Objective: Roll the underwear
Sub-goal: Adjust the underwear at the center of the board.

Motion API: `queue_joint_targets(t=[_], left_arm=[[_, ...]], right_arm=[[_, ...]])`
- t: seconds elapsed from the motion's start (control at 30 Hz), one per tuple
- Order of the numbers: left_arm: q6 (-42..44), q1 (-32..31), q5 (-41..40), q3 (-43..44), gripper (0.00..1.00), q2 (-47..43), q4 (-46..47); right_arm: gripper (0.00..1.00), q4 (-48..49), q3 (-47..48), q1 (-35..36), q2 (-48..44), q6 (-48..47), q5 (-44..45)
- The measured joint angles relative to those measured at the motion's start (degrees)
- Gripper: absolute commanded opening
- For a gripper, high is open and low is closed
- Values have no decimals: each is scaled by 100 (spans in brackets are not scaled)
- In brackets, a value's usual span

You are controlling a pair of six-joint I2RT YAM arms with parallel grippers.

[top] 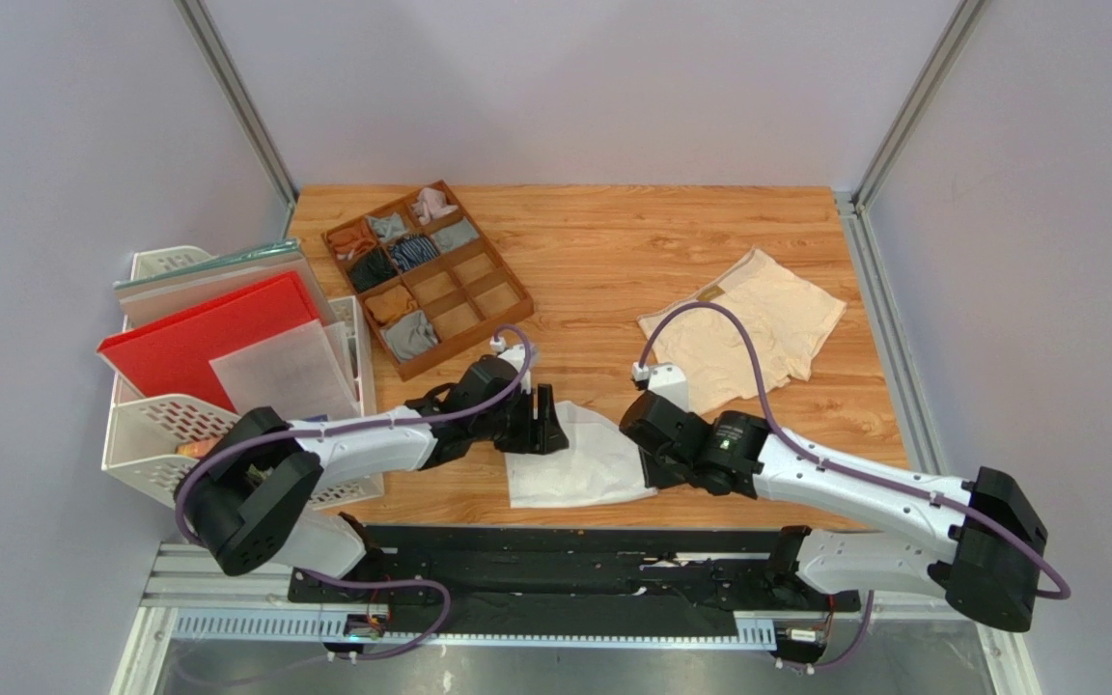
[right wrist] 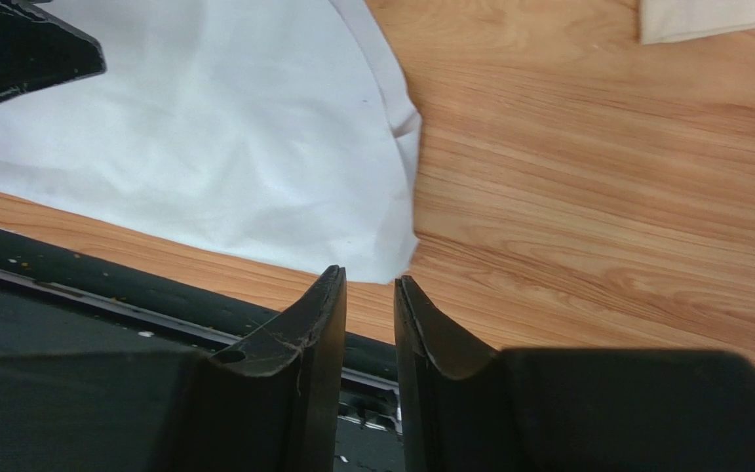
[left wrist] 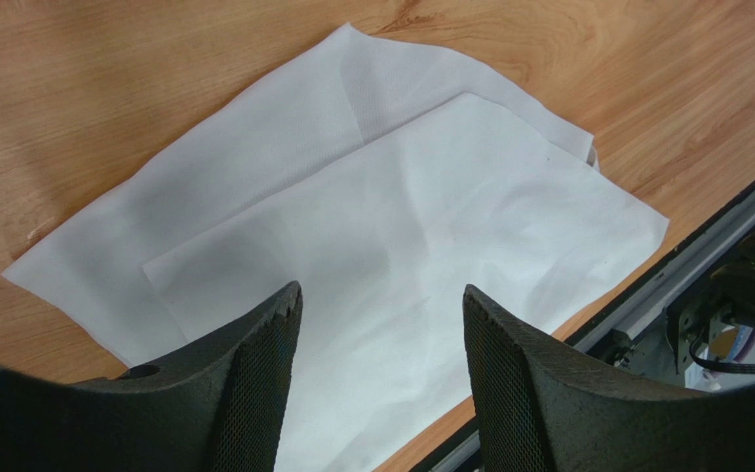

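The white underwear [top: 577, 456] [left wrist: 381, 216] [right wrist: 204, 128] lies folded flat on the wooden table near its front edge. My left gripper [top: 555, 423] [left wrist: 381, 290] hovers over the cloth's left part, open, with nothing between its fingers. My right gripper [top: 645, 446] [right wrist: 369, 275] sits just off the cloth's right corner, near the table edge. Its jaws stand a narrow gap apart and hold nothing. The cream-beige underwear [top: 743, 330] [right wrist: 706, 18] lies spread out at the back right, apart from both grippers.
A brown divided tray [top: 469, 342] with several small rolled garments stands at the back left. White baskets [top: 141, 435] with a red board [top: 207, 340] sit off the table's left side. A black rail [top: 562, 558] runs along the front edge.
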Motion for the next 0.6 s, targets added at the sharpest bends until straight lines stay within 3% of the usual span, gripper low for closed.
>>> queue_joint_targets(t=[0.3,0.6], left_arm=[[361,11,-457,339,65,-671,-678],[874,142,-715,339,59,-317,-745]], right_arm=[[23,1222,-302,2,382,87,-498],[22,1593,-656,-13,807,286,-533]])
